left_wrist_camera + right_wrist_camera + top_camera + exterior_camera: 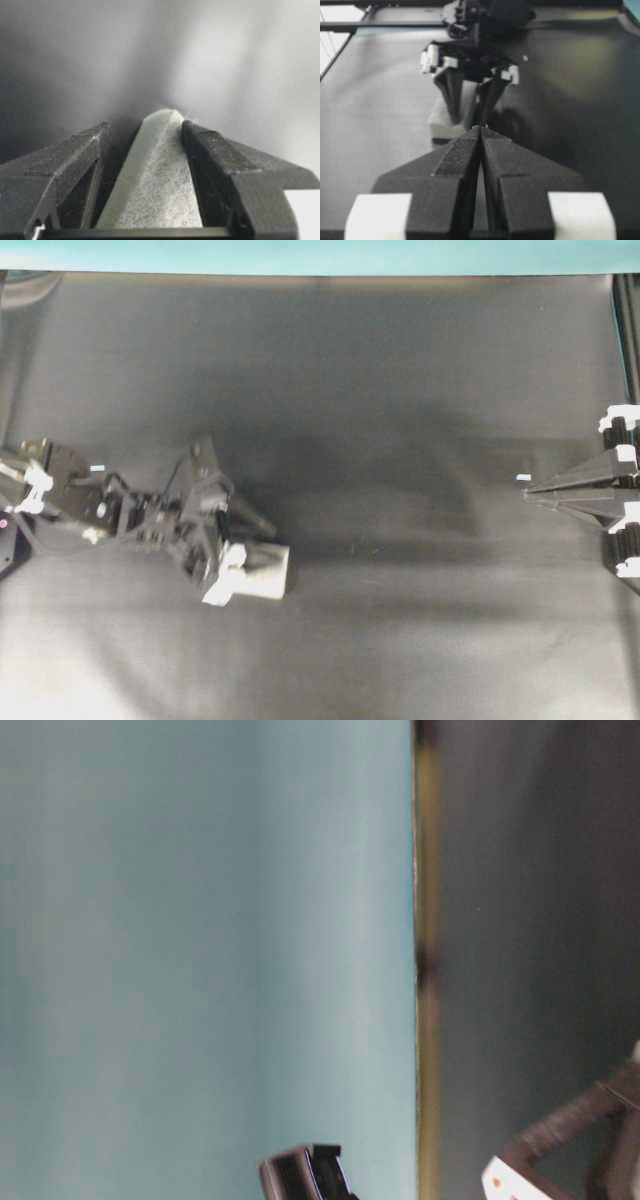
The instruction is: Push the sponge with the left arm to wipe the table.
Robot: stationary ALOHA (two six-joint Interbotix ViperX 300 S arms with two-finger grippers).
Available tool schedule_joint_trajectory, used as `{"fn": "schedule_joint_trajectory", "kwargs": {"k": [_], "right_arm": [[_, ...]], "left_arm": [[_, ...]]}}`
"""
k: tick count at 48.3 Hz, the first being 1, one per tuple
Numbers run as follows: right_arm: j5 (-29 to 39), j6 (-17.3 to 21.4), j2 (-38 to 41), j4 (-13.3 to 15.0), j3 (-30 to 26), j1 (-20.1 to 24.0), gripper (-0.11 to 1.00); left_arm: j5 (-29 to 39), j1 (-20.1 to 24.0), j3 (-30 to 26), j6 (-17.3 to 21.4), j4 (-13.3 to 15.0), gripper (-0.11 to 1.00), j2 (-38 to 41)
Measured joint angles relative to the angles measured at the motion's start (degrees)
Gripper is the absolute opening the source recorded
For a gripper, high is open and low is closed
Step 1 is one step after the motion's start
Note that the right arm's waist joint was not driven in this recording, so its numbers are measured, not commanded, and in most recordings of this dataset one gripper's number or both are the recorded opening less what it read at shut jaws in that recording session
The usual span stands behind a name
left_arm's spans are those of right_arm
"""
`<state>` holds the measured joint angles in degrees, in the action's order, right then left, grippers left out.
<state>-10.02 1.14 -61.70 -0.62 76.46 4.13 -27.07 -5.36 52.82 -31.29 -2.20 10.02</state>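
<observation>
The white sponge (268, 570) lies on the dark table (400, 390), left of the middle. The left arm (150, 512) reaches over it, and my left gripper (258, 545) is down on the sponge's left part. In the left wrist view the sponge (160, 185) fills the space between the two dark fingers (210, 150), which close on it. The right wrist view shows the left gripper (470, 117) standing on the sponge (440, 125). My right gripper (527, 495) is shut and empty at the right edge, its tips (481, 128) pointing toward the sponge.
A tiny white fleck (523, 477) lies beside the right gripper's tip. A teal strip (320, 255) runs along the far table edge. The table-level view shows mostly a teal wall (200, 920) and a sliver of an arm part (305, 1175).
</observation>
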Motion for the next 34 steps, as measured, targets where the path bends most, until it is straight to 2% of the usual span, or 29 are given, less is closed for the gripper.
{"fn": "schedule_joint_trajectory", "kwargs": {"k": [21,34], "right_arm": [[0.0,0.09,-0.09,0.0,0.0,0.0,0.01],[0.0,0.18,-0.09,-0.09,0.0,0.0,0.01]], "left_arm": [[0.7,-12.39,1.85,-0.26,0.0,0.56,-3.16],[0.7,-18.19,3.43,-4.57,0.0,0.56,-3.43]]}}
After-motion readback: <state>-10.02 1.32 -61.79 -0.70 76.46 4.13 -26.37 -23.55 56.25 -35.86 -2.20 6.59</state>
